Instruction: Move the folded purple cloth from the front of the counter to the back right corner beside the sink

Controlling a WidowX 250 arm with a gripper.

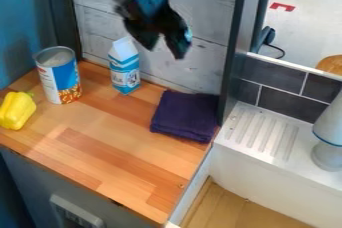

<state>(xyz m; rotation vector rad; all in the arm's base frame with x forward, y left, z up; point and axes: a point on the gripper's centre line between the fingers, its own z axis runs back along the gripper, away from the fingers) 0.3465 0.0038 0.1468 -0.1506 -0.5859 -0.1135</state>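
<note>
High over the back of the wooden counter hangs my gripper (165, 51), its two fingers apart with nothing between them. Below and left of it, a blue and white milk carton (125, 72) stands upright near the back wall. A folded dark purple cloth (185, 116) lies at the counter's back right corner, lower in the view than the gripper. An open-topped can (59, 79) with a blue, white and orange label stands upright on the left. Beside it, at the counter's left edge, lies a yellow bell pepper (17, 110).
The wooden counter (117, 154) has a whitewashed plank wall (100, 22) behind it and a dark upright post at its back right. To the right are a white ribbed sink ledge (260, 132) and a pale grey faucet-like piece (329, 132).
</note>
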